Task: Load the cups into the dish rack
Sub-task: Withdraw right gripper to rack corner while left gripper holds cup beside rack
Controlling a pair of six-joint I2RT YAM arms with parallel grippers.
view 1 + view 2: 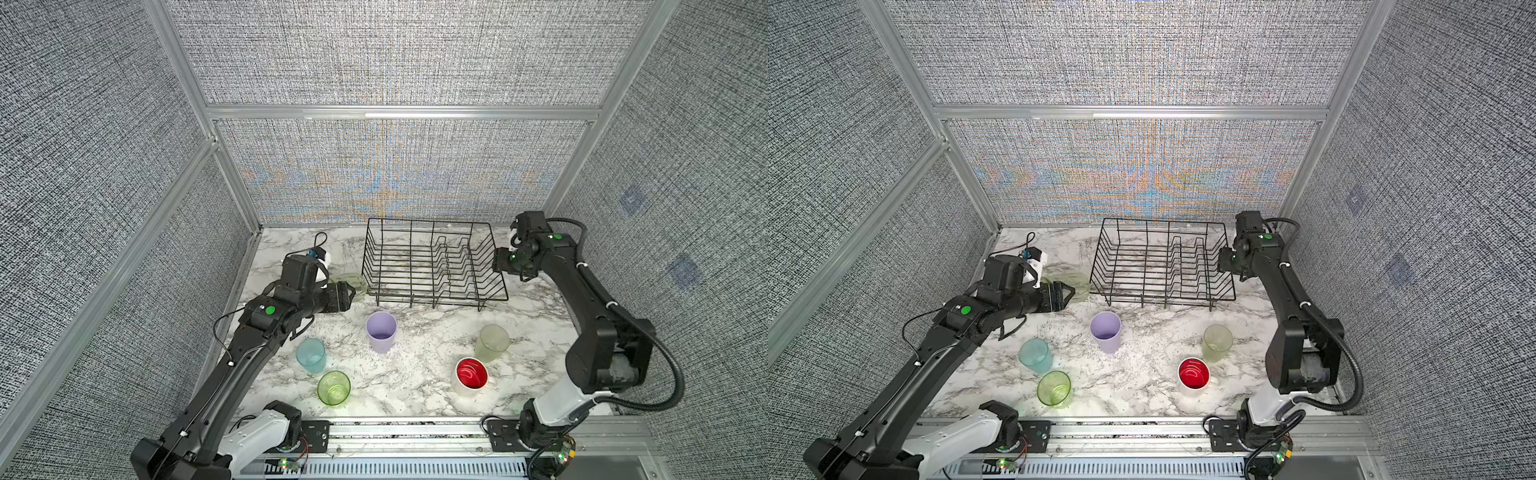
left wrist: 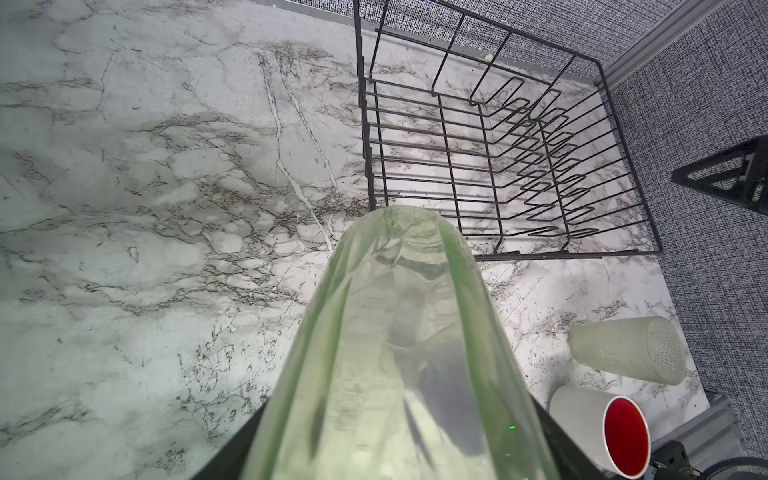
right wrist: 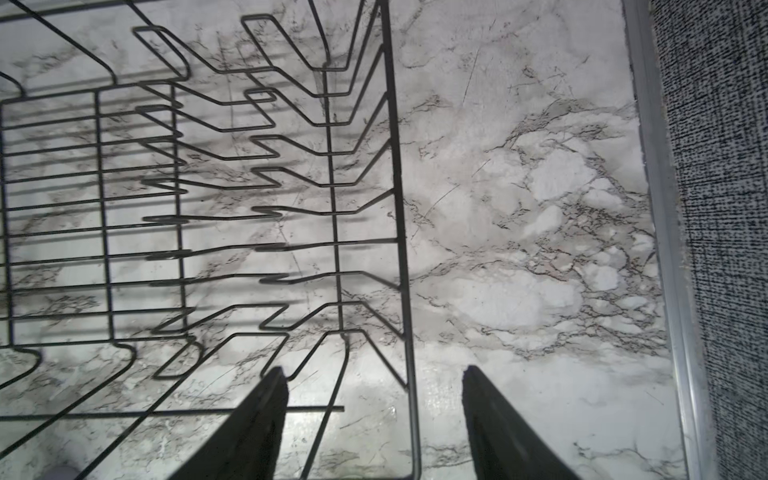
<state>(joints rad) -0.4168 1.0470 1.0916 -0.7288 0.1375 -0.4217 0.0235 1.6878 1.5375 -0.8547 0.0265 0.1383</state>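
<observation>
Robot left hand (image 1: pixel 1068 292) grasps tall green cup (image 2: pixel 399 332) beside dish rack (image 1: pixel 436 266) at desk's (image 1: pixel 415 374) back edge; right hand (image 3: pixel 374 374), released, hovers over the rack's right rim.

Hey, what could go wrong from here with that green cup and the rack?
The tall green cup, held sideways in the left end effector, is close beside the dish rack and could clip its wall. The open right end effector appears to straddle the rack's side wire and might drag it.
</observation>
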